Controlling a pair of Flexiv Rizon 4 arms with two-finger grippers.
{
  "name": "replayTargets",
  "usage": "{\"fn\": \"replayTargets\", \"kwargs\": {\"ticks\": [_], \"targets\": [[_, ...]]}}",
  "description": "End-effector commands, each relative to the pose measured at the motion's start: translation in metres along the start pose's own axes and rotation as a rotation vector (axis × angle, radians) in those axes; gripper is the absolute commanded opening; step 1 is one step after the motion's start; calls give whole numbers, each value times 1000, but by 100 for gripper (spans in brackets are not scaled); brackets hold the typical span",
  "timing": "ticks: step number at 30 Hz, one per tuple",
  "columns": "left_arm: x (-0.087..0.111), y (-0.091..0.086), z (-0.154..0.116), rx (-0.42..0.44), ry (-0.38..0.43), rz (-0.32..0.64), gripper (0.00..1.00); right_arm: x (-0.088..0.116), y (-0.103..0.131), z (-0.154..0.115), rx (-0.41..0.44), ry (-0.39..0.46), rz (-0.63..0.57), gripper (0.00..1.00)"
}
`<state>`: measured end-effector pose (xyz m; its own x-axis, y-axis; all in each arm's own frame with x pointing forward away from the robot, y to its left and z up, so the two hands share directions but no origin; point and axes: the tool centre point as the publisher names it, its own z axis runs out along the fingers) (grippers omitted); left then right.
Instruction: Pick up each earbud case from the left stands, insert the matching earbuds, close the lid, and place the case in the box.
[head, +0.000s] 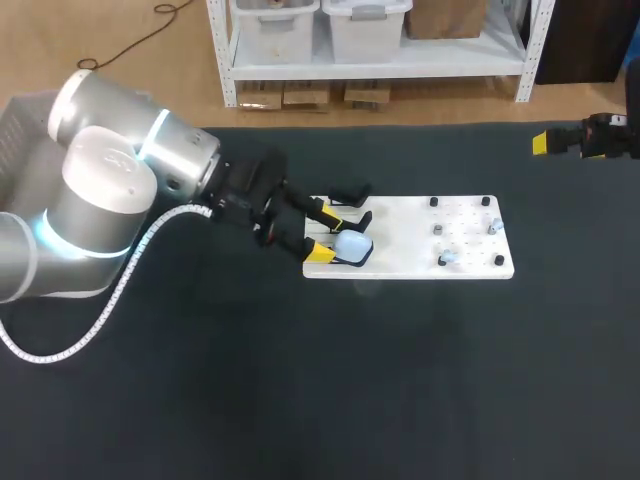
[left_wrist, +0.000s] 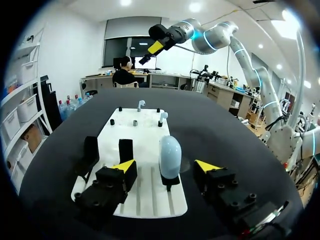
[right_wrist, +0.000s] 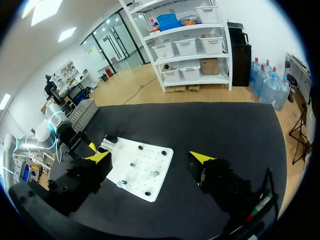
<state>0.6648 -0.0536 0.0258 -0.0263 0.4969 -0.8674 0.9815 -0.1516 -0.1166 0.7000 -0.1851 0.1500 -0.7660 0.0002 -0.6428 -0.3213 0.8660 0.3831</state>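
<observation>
**While case stands upright, left hand flanks it**

Both fingers spread wide, neither touching the pale blue case on its black stand at the board's left end. Right hand, open and empty, hangs well apart near the worktop's far right corner.

Black table top, matte. White rectangular board flat on it, right of centre, nearer far edge. Black pegs upright around board's right half. Small grey stud among them. Parallel grooves across board's opposite end.
</observation>
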Motion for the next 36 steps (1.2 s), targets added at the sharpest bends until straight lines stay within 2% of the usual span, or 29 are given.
{"fn": "replayTargets", "kwargs": {"ticks": [1, 5, 21, 26, 36], "targets": [[3, 0, 5, 8, -7, -1, 75, 0, 0, 0, 0, 0, 0, 100], [5, 0, 8, 8, -17, -9, 78, 0, 0, 0, 0, 0, 0, 100], [3, 0, 17, 2, -43, -11, 76, 0, 0, 0, 0, 0, 0, 100], [3, 0, 20, 0, -45, -10, 65, 0, 0, 0, 0, 0, 0, 100], [3, 2, 22, -5, -49, -14, 57, 0, 0, 0, 0, 0, 0, 100]]}}
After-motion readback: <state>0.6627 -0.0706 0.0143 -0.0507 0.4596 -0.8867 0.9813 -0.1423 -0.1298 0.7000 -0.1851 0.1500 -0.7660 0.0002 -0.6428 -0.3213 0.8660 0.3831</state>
